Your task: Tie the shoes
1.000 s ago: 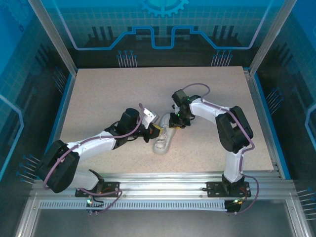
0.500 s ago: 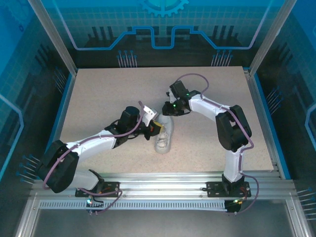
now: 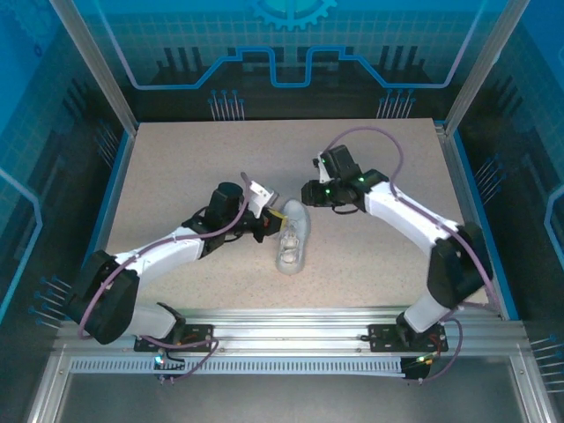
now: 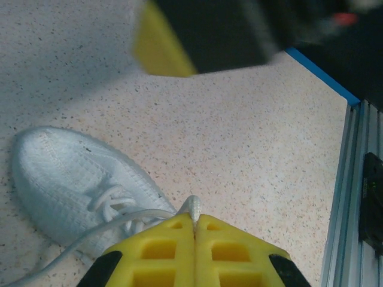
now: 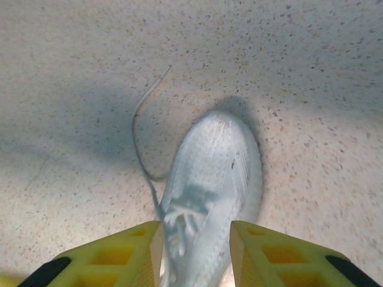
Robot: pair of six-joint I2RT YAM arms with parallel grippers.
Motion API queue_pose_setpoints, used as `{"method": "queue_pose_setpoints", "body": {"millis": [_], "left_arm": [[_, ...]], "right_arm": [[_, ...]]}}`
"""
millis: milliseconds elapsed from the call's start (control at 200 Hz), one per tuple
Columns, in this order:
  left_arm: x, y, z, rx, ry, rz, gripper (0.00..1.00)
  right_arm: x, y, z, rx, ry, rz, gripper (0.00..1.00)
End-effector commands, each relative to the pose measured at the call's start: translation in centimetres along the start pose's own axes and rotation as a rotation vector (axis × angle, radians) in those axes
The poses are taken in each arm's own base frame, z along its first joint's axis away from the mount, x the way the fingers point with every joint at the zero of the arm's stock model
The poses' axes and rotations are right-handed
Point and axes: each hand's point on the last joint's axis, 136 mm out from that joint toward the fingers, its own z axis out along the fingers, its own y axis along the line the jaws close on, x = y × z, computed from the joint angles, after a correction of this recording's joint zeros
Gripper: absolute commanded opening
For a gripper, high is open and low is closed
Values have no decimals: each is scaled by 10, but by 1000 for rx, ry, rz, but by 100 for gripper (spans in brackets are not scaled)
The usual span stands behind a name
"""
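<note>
Near the middle of a speckled beige tabletop (image 3: 194, 167), between the two arms, find a small all-white mesh low-top sneaker (image 3: 292, 240), standing upright on its pale sole. From above, see it lying lengthwise, near edge to far edge.

Just left of the sneaker's far end, find the left gripper (image 3: 277, 218). In its wrist view, see the yellow fingers (image 4: 161, 254) pressed together, clamped on a bent loop of a thin white lace (image 4: 119, 222). Follow that lace back from the pinch to the laced throat of the sneaker, slightly raised off the table.

Beyond the sneaker's far end and a little to the right, find the right gripper (image 3: 310, 194), clear of the shoe. In its wrist view, see the two yellow fingers (image 5: 149, 251) standing apart, with nothing between them. Seen from there, the sneaker sits framed in the gap, toe pointing away, laced part nearest the fingertips.

Left of the sneaker in that same view, note a second thin white lace (image 5: 136, 119) lying loose on the table, curving outward to a free end.
</note>
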Motion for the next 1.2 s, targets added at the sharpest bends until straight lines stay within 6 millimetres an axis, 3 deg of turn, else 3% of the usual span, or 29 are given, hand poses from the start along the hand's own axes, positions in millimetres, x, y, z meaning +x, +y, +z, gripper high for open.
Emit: {"method": "queue_pose_setpoints", "body": {"millis": [0,120,235,345,510,625,740,866,1081,1196], "left_arm": [[-12,-4,-1,56,-1,3,0],[-12,2,-1,64,8,-32,0],[-11,8,2,84,32,-79,0],[-10,13,5,101,52,-133,0],[-7,24,9,114,82,-224,0],[-6,29,9,126,86,-258,0],[-6,32,10,135,97,-287,0],[-10,33,10,128,92,-293,0],[-17,34,11,117,81,-303,0],[-18,32,15,120,82,-299,0]], "right_arm": [[45,3,-12,71,42,-15,35],[94,25,-19,60,72,-64,34],[133,60,-14,-13,90,-158,27],[155,90,0,-79,99,-248,24],[165,116,26,-79,120,-381,21],[166,109,45,-7,142,-415,20],[165,88,50,71,150,-399,18],[165,59,44,126,144,-360,17],[160,26,23,186,113,-325,17],[156,27,15,168,95,-340,18]]}}
